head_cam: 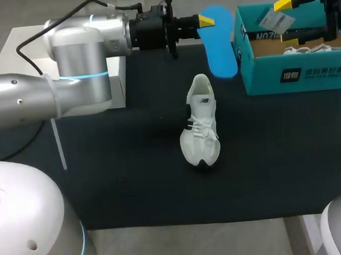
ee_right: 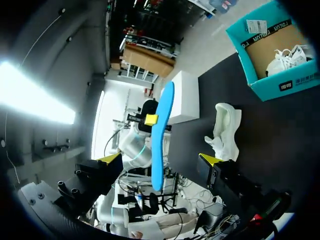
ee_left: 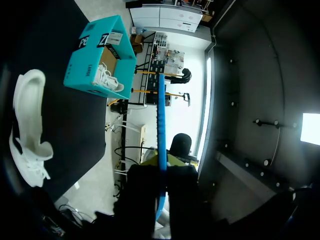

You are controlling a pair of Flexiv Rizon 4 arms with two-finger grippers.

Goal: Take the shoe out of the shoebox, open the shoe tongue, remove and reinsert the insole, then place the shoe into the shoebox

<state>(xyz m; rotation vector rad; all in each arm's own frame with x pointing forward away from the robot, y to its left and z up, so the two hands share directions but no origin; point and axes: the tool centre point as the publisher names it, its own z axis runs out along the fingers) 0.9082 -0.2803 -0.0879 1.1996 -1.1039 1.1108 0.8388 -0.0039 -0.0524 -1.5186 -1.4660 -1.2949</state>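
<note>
Shoebox (head_cam: 296,77), at 2 o'clock on the tabletop (head_cam: 133,183), contains a second shoe (head_cam: 306,49). Shoe (head_cam: 201,125) stands at centre, well clear of all edges. Left end effector (head_cam: 208,22) grips the insole (head_cam: 220,41) at 12 o'clock; right end effector (head_cam: 287,18) has fingers spread wide, empty

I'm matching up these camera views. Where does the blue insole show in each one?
Head view: the blue insole is in the left gripper, beside the teal shoebox.
Left wrist view: it shows edge-on, running out from between this gripper's fingers.
Right wrist view: it is ahead of the open right gripper.
Shared landmark: the teal shoebox.
</note>
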